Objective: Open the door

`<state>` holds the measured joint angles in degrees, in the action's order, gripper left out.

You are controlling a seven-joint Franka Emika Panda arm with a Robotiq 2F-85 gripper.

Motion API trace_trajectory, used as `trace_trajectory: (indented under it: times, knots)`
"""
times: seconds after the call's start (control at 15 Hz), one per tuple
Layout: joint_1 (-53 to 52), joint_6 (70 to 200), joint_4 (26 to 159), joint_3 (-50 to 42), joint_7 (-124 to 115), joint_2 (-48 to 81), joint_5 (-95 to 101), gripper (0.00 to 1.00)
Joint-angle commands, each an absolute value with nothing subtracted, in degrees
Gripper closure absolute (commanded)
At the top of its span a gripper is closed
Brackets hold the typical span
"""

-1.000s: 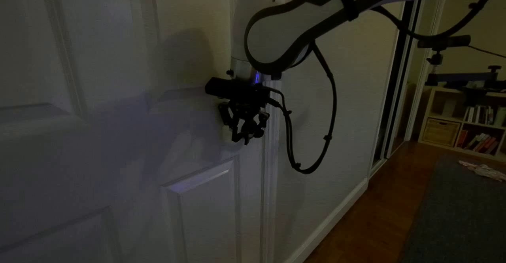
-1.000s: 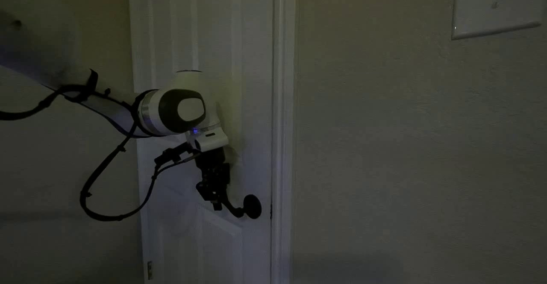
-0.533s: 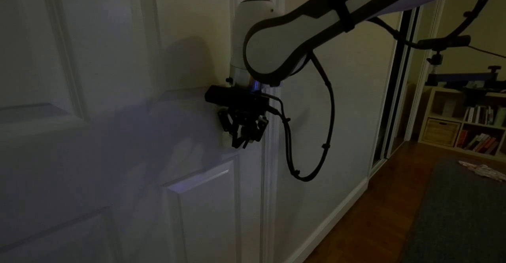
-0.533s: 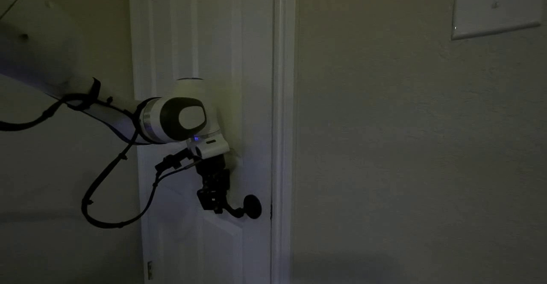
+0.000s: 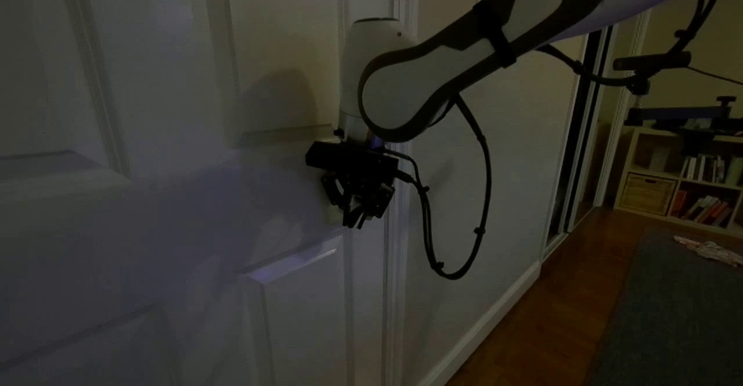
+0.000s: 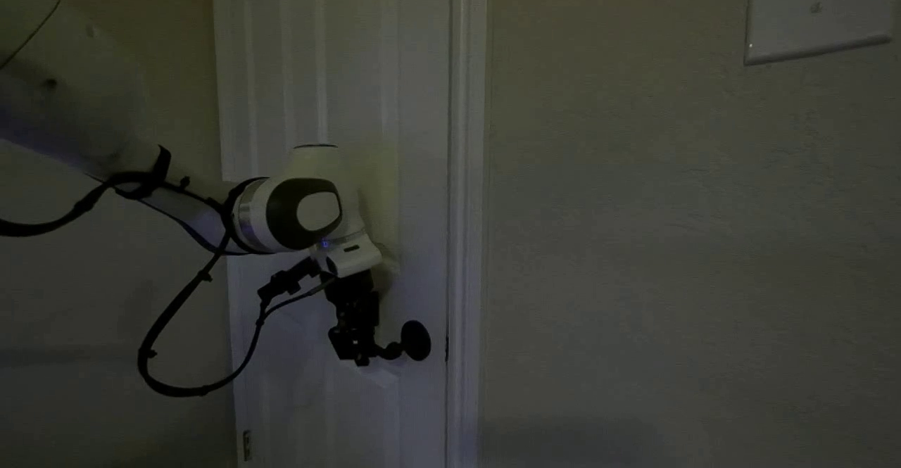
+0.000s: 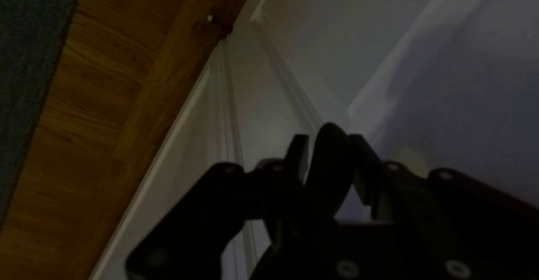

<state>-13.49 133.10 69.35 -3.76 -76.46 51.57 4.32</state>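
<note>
The white panelled door (image 5: pixel 145 223) fills the left of an exterior view and stands flush in its frame in an exterior view (image 6: pixel 422 172). Its black lever handle (image 6: pixel 416 340) sits near the door's edge, and the lever end runs behind my gripper (image 6: pixel 362 361). My gripper points down in both exterior views, close to the door (image 5: pixel 353 222). In the wrist view the lever (image 7: pixel 330 158) stands between the two fingers (image 7: pixel 324 149). A thin gap shows between the lever and the left finger. The right finger overlaps the lever; whether it touches cannot be told.
The door frame (image 6: pixel 466 243) and plain wall adjoin the handle side. A light switch plate (image 6: pixel 816 17) is on the wall. A shelf with books (image 5: pixel 679 177) stands far back. A dark rug (image 5: pixel 667 316) lies on the wooden floor. The arm's cable loop (image 5: pixel 484 200) hangs low.
The arm and gripper have moved steadily down in both exterior views, bringing the fingers lower around the lever. The door and the handle's round base have not moved.
</note>
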Motion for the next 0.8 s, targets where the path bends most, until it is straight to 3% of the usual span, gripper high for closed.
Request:
trace_trajectory:
  times: [0.0, 0.73]
  knots:
    - [-13.27, 131.87, 75.04, -4.58, -75.55, 53.31, 3.85, 0.87]
    - [-15.2, 134.0, 89.62, -1.9, -70.34, 44.65, 2.39, 0.9]
